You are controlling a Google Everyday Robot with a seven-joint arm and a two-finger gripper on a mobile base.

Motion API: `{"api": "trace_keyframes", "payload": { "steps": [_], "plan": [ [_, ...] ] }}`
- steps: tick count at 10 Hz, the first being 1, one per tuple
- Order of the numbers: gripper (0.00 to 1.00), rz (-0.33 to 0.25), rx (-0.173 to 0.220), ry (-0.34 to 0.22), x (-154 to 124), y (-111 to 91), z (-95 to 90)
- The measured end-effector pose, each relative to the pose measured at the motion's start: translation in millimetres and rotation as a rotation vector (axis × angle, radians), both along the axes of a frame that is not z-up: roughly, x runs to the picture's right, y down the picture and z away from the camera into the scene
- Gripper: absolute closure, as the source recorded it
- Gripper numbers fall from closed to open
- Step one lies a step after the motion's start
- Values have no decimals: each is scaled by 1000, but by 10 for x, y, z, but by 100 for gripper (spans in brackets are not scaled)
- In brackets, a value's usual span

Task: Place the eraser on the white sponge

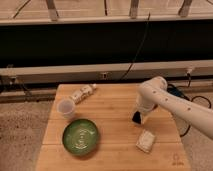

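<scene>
1. Your gripper (pixel 137 119) hangs low over the right half of the wooden table (pixel 115 152), at the end of the white arm (pixel 172 102) reaching in from the right. Whether it is spread or pressed together, you cannot tell.
2. A dark patch at the gripper's tip may be the eraser (pixel 135 118); you cannot be sure from here.
3. The sponge (pixel 145 141) lies flat on the table just in front of the gripper, toward the near right corner, apart from it.
4. Look left: a green plate (pixel 80 136) sits near the front edge, with a translucent cup (pixel 65 107) just behind it.
5. A pale oblong item (pixel 83 93) rests by the far edge.
</scene>
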State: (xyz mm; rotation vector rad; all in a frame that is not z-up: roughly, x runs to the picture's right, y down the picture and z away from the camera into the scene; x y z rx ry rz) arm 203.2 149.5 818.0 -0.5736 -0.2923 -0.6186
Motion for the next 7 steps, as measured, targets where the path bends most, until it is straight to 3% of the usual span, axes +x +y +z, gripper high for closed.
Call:
{"api": "trace_keyframes", "payload": {
  "steps": [2,7],
  "plan": [
    [100,2,-6,-5,22,42,-43],
    [100,15,-30,-6,293,430,-335]
  ]
}}
